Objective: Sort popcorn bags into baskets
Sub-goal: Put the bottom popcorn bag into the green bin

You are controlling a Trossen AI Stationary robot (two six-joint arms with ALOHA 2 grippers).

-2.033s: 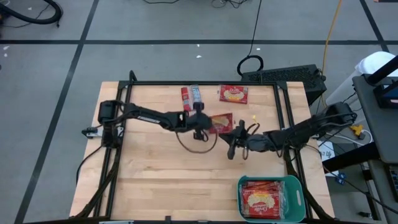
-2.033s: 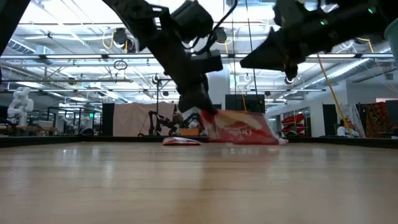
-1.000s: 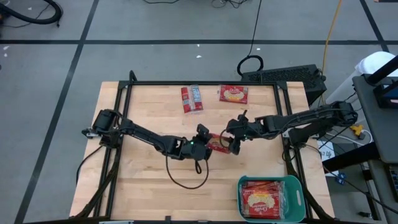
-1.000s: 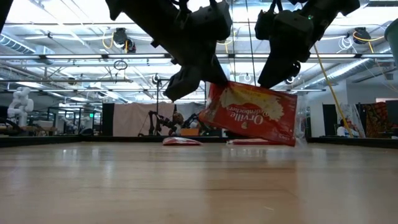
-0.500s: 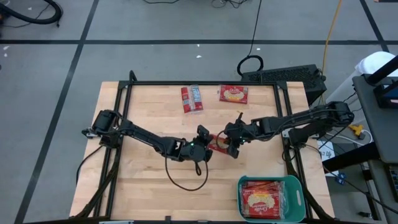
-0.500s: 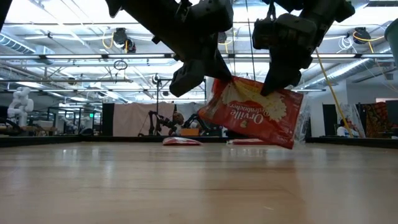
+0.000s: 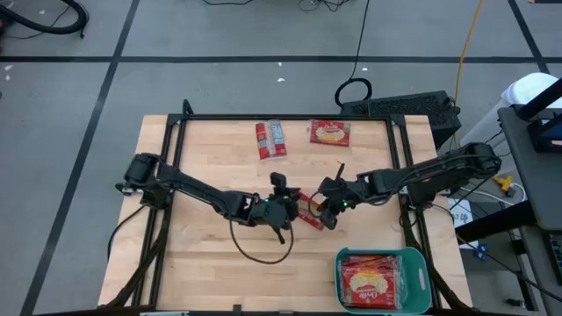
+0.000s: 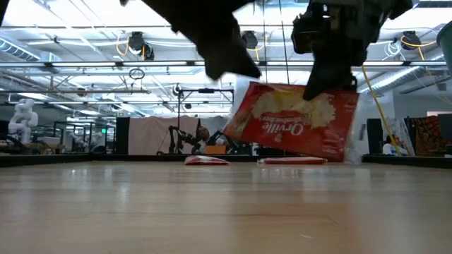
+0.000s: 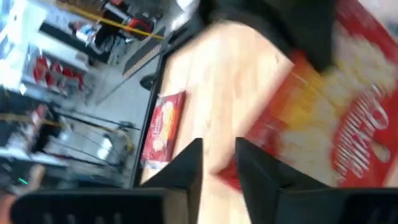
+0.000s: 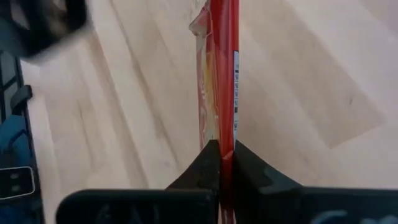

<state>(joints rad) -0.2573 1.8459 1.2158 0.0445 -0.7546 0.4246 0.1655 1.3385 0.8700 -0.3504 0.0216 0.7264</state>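
Note:
A red popcorn bag [image 8: 293, 123] with a yellow-cream popcorn picture hangs in the air over the middle of the table [image 7: 307, 213]. My right gripper [image 8: 330, 83] is shut on its top edge. My left gripper [image 8: 227, 60] is open and stands clear of the bag, up and toward the table's left; in its wrist view the bag [image 9: 323, 118] shows beyond the fingers [image 9: 186, 165]. Two more bags [image 7: 270, 139] [image 7: 329, 132] lie flat near the far edge. The teal basket [image 7: 420, 263], at the near right corner, holds several bags [image 7: 369, 281]. My right gripper pinches the bag's top edge near its right corner [image 8: 332, 90] between its two fingers, which come from above and point down. In the right wrist view the bag's edge [image 10: 222, 134] runs straight out from the shut fingers [image 10: 208, 155]. The bag hangs below, lifted clear and slightly tilted.
A black cable [image 7: 263, 250] hangs in a loop under the left arm. A black frame [image 7: 176, 175] runs along the table's sides. Bare wood lies between the hanging bag and the basket.
The right gripper has come down onto the bag's top edge and taken hold. The left gripper has let go of the bag's left corner and drawn back up and toward the table's near edge. The bag now hangs from the right gripper alone and has swung a little rightward.

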